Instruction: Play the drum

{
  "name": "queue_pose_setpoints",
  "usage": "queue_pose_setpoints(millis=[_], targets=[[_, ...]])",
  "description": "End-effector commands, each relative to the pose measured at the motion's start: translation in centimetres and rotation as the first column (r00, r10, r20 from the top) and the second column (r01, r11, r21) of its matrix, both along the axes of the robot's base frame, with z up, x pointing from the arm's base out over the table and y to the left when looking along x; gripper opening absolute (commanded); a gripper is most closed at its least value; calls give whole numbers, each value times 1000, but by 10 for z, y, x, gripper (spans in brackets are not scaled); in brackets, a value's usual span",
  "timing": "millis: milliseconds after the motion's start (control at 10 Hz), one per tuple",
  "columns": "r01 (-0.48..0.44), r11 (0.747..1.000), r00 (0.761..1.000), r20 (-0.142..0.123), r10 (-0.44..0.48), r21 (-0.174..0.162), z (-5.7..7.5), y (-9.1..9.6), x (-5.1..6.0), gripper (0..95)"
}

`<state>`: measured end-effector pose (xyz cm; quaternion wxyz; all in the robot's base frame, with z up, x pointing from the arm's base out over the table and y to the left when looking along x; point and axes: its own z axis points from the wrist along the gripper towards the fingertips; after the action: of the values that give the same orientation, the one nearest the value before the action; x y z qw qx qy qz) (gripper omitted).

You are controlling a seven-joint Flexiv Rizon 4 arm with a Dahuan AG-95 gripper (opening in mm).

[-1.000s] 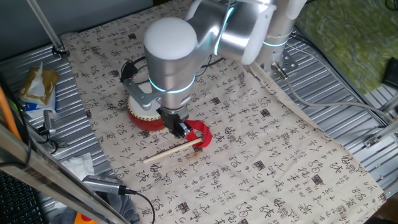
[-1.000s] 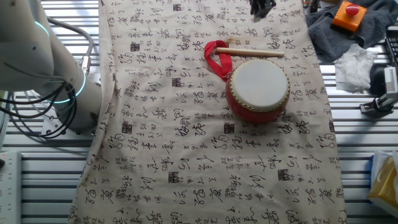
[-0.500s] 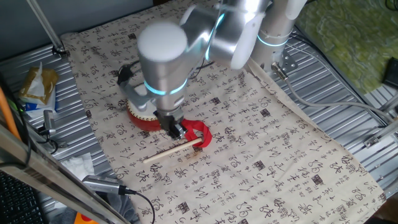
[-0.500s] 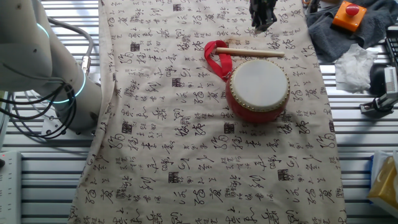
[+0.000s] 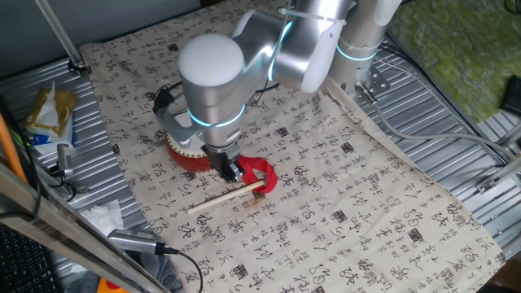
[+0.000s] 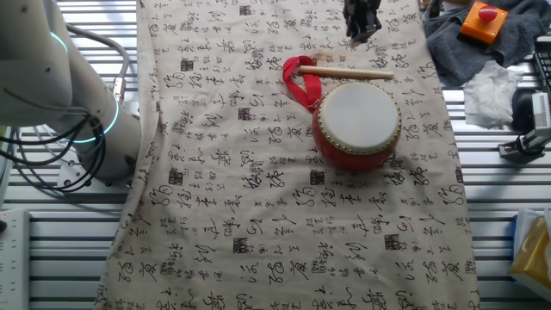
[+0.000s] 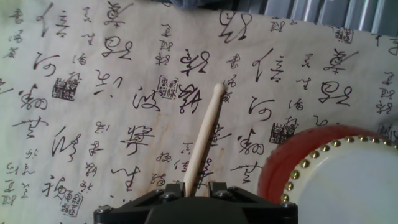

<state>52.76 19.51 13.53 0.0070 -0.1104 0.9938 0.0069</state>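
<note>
The drum (image 6: pixel 357 120), red with a white skin and studded rim, sits on the printed cloth (image 6: pixel 258 198). In one fixed view the arm hides most of the drum (image 5: pixel 181 153); the hand view shows it at lower right (image 7: pixel 336 180). A red ribbon loop (image 6: pixel 299 79) lies beside it. The thin wooden stick (image 5: pixel 226 198) lies flat on the cloth. My gripper (image 7: pixel 196 188) is open and hovers over the stick's near end, one finger on each side, both well above the stick (image 7: pixel 205 134). The gripper's fingertips (image 6: pixel 362 26) hang above the cloth.
An orange box with a red button (image 6: pixel 482 19) rests on a grey rag at the table's edge, next to crumpled white tissue (image 6: pixel 491 90). A pack of tissues and cables (image 5: pixel 155 244) lie off the cloth. The arm's base (image 6: pixel 77 103) stands at the side.
The arm has shifted a little to the left and lowered, bringing the gripper closer to the stick's end. Drum, ribbon and stick have not moved.
</note>
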Motion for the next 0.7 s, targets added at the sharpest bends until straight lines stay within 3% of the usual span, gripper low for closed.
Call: queue_pose_setpoints(millis=[100,700], targets=[[11,1000,1000,12,-11,5,2,-1,-2,190],[-62,998,998,6,62,-5,5,-2,-2,190]])
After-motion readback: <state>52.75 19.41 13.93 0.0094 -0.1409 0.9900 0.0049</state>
